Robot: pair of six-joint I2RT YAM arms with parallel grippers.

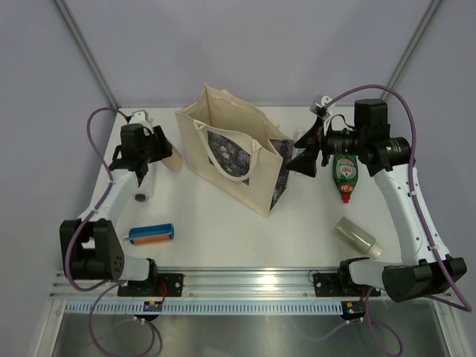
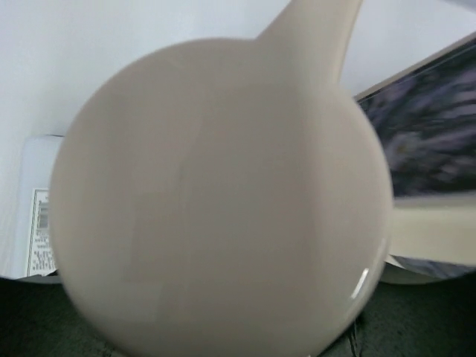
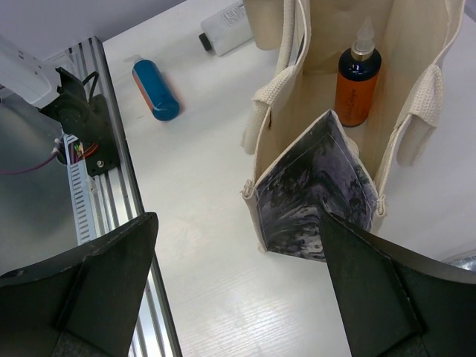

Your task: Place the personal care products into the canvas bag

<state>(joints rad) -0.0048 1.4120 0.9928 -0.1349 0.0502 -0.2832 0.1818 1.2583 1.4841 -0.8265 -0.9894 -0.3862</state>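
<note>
Right wrist: orange spray bottle (image 3: 357, 78) already in canvas bag (image 3: 312, 190); right gripper (image 3: 238, 297) spread, empty. Not yet bagged: blue-orange cylinder (image 1: 151, 234) near-left, green red-capped bottle (image 1: 344, 172) and sage-green bottle (image 1: 358, 236) by right edge. Left gripper (image 1: 149, 149): beige bottle (image 2: 223, 201) blocks its view, held in its jaws.

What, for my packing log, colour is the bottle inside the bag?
The bottle is orange; right wrist view shows it best.

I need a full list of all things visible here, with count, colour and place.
canvas bag: one, cream with dark prints, table centre
spray bottle: one, orange, upright inside bag
cylinder: one, blue-orange, lying near-left
red-capped bottle: one, green, right of bag
sage-green bottle: one, pale green, lying near-right
dark-capped bottle: one, whitish, left of bag
rounded object: one, beige, fills left wrist view
left gripper: one, black, left of bag
right gripper: one, black, jaws open, right of bag
</note>
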